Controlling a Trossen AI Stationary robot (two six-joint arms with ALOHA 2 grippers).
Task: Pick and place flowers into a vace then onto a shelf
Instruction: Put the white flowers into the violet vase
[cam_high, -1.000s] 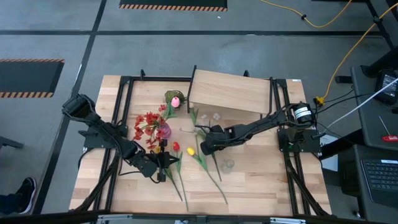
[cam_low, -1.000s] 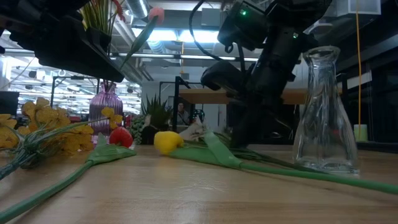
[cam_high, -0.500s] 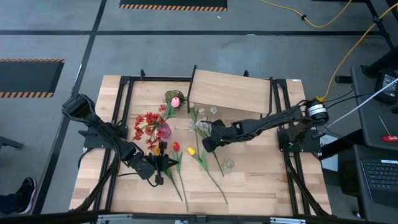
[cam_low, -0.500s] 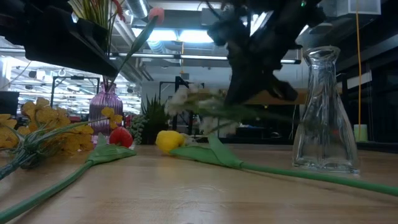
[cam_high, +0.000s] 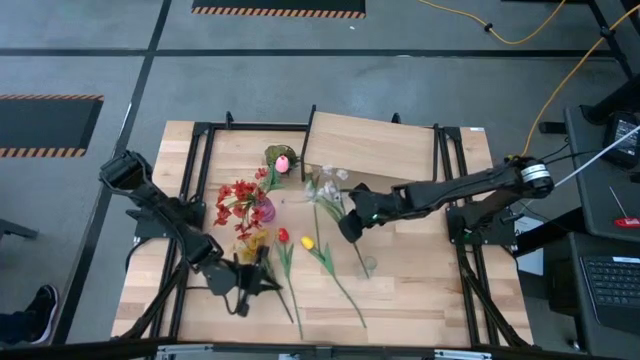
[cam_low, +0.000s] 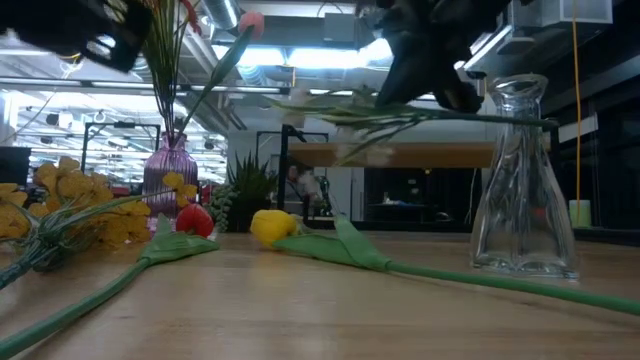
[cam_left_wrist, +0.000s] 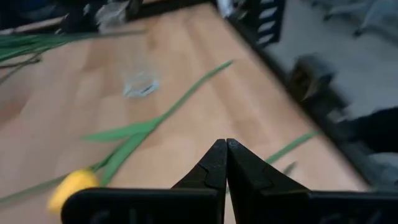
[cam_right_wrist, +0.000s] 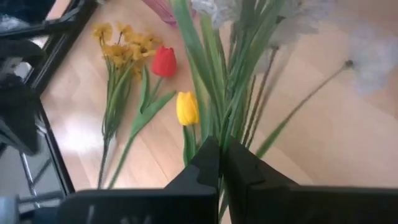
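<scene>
Lifted off the wood table, white flowers hang in the right hand (left hand pinched empty).

The worktop is a light-wood surface with a black metal frame running along its left and right sides. Grey floor surrounds it, with black-and-orange hazard striping to the left and more at the far edge. A yellow cable loops across the floor at the far right. At the right edge sits a dark desk with a laptop keyboard. A shoe shows at the near left corner. In the low view, the room behind holds ceiling lights and a green leafy bunch standing far back on the worktop.
</scene>
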